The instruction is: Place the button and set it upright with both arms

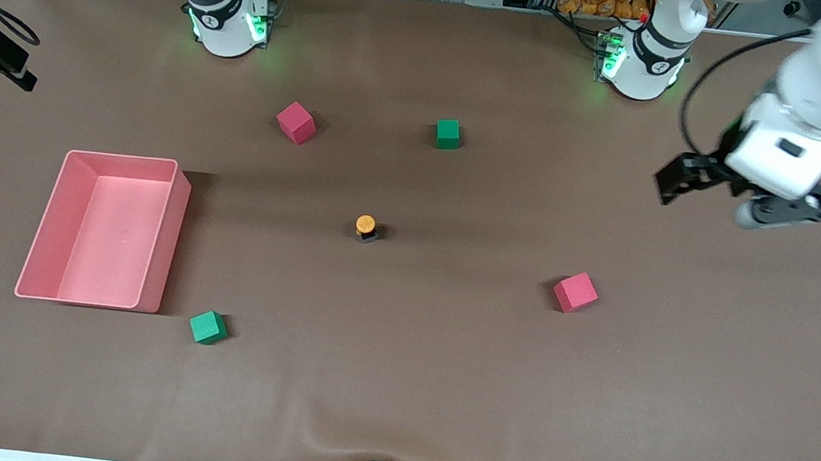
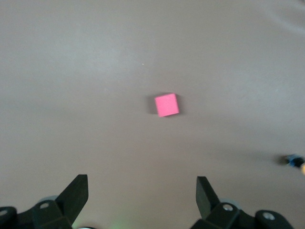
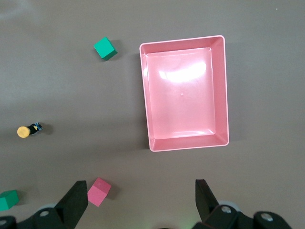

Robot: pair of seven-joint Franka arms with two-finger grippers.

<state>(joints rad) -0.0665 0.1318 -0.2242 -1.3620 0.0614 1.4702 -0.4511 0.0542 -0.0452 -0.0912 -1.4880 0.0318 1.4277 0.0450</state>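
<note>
The button, an orange cap on a black body, stands near the middle of the table with its cap up. It also shows in the right wrist view and at the edge of the left wrist view. My left gripper hangs high over the left arm's end of the table; its fingers are wide open and empty. My right gripper is at the left edge of the front view; it is open and empty, high above the table beside the pink tray.
The pink tray lies toward the right arm's end. Pink cubes and green cubes are scattered around the button. One pink cube lies below my left gripper.
</note>
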